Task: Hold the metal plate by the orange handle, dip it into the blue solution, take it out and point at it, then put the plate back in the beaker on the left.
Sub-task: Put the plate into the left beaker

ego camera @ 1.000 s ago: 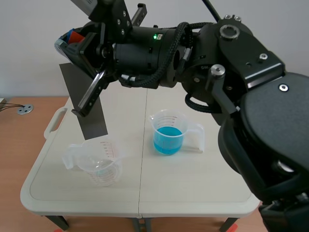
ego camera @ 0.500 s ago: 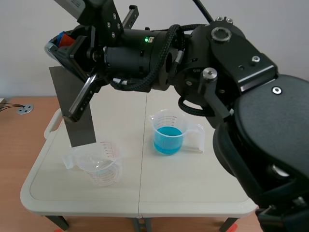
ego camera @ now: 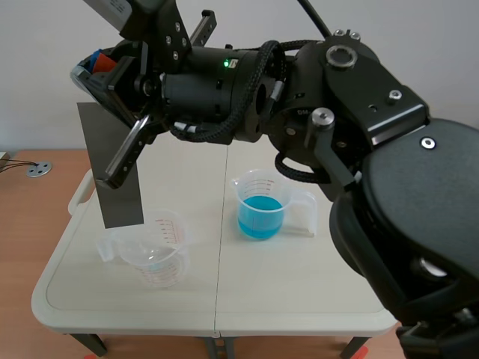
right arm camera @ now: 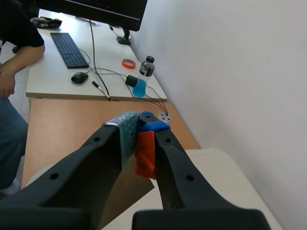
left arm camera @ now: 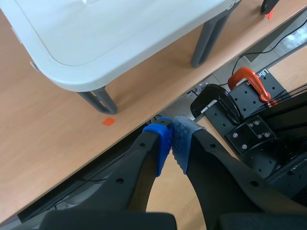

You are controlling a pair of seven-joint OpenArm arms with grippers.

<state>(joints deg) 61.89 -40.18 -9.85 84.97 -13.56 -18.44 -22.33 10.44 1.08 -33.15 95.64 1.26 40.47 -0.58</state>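
Our left gripper (left arm camera: 171, 143) hung past the edge of the white table (left arm camera: 96, 43), its pads pressed together with nothing between them. At the scene's left our right gripper (right arm camera: 140, 125), reaching across from the right, was clenched on the orange handle (right arm camera: 145, 155). The grey metal plate (ego camera: 120, 206) hung upright from the handle, raised in the air with its lower edge just above the rim of the clear beaker (ego camera: 161, 262) on the table's left half. Right of that, well apart from the plate, we saw the beaker of blue solution (ego camera: 260, 213) standing near the table's middle.
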